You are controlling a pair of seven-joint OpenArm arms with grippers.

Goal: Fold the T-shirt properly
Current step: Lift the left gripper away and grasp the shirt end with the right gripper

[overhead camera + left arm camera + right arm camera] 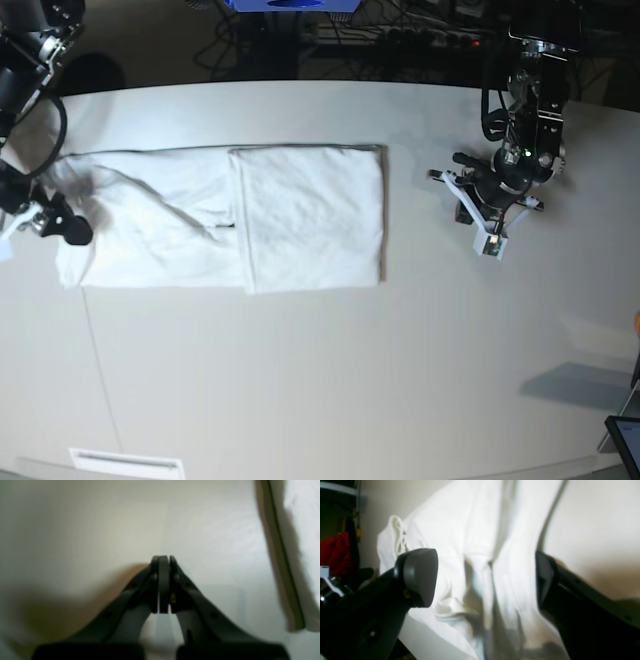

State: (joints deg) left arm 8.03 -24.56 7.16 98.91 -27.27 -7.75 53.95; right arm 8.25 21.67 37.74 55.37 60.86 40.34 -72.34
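The right hand (486, 580) fills the wrist view, its jaws spread wide astride a rumpled ridge of the T-shirt (225, 215), holding nothing. The shirt lies on the counter (330, 380), its right part folded flat, its left end loose and creased. It looks light, limp and easily bunched; the loose left edge seems the place to pinch. Right of the shirt, well apart, the left hand (163, 560) is closed and empty.
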